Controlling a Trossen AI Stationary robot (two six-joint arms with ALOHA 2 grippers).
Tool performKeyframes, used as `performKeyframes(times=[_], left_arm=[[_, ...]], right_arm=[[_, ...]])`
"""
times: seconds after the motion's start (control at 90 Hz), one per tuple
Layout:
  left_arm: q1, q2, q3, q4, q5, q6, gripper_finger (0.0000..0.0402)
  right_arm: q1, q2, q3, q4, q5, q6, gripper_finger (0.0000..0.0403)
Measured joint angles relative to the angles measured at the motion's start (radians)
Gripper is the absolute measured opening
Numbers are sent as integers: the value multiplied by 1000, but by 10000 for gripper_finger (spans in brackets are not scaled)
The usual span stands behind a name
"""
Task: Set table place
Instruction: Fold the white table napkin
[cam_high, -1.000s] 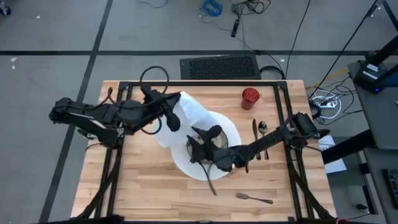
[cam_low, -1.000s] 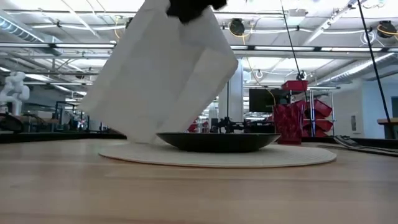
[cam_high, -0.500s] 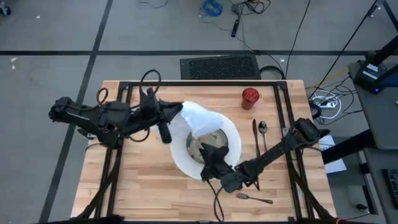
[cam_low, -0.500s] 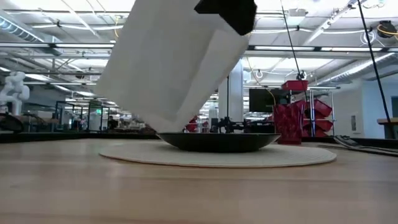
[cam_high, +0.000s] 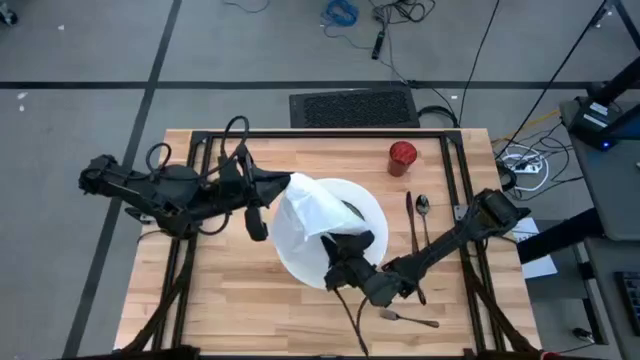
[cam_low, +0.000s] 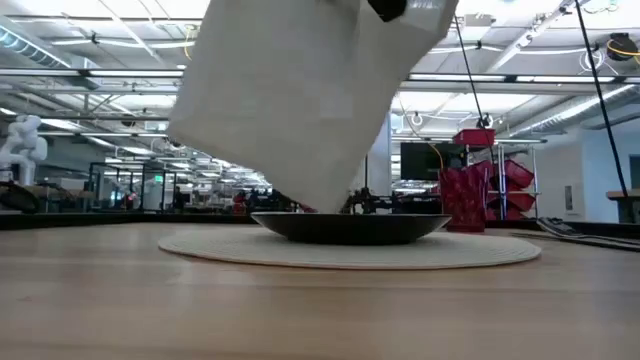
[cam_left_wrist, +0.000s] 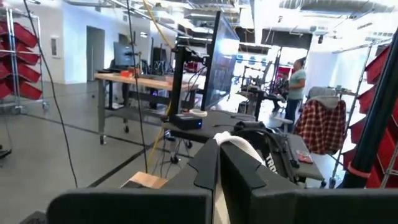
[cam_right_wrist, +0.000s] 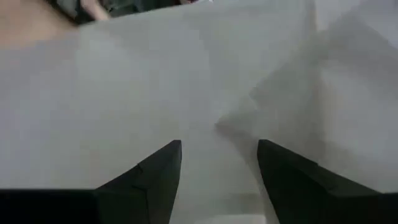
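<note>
While the napkin (cam_high: 308, 210) is pinched aloft by the left gripper (cam_high: 289, 186) | right gripper (cam_high: 350, 243) spread just beside it | bowl set on plate (cam_high: 372, 212); fork (cam_high: 408, 319) unplaced

I see: white napkin (cam_low: 300, 100) hanging tilted above dark bowl (cam_low: 350, 227) on flat plate (cam_low: 350, 250), wooden table (cam_low: 320, 310).

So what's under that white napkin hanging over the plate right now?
The napkin hangs over the bowl, which sits on the white plate. In the high view only a sliver of the bowl shows; whatever is inside it is covered.
</note>
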Motion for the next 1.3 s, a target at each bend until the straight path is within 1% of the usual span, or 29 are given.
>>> performKeyframes(times=[0.078, 0.144, 0.211, 0.311, 0.4, 0.489, 0.6, 0.689, 0.778, 0.911, 1.0, 1.111, 1.211, 1.3], left_arm=[[1, 0, 0, 0, -30, 25, 0], [1, 0, 0, -2, -71, 53, 0], [1, 0, 0, -2, -109, 75, 0], [0, 0, 0, -2, -123, 77, 0], [-3, 0, 0, -2, -123, 76, 0], [-8, 0, 0, -2, -123, 76, 0], [-16, 0, 0, -2, -123, 76, 0], [-24, 0, 0, -2, -123, 76, 0], [-35, 0, 0, -2, -123, 76, 0], [-54, 0, 0, 1, -99, 75, 0], [-61, 0, 0, 1, -98, 76, 0], [-61, 0, 0, 0, -98, 76, 0], [-61, 0, 0, -2, -98, 76, 0], [-61, 0, 0, -3, -97, 77, 0]], right_arm=[[-6, 0, 0, 79, -32, 14, 199], [-6, 0, 0, 147, -52, 84, 199], [-4, -1, 0, 174, -51, 220, 199], [7, -1, 0, 157, -63, 467, 199], [12, -2, -10, 101, -126, 668, 199], [9, -1, -49, 81, -177, 784, 199], [-17, -1, -131, 108, -296, 969, 199], [-42, 0, -198, 203, -368, 1070, 199], [-68, 0, -274, 356, -428, 1146, 199], [-119, 0, -387, 571, -578, 1318, 199], [-146, 0, -438, 664, -737, 1375, 199], [-162, 0, -448, 771, -934, 1369, 199], [-161, 0, -433, 843, -1044, 1317, 199], [-152, 0, -419, 854, -1093, 1283, 199]])
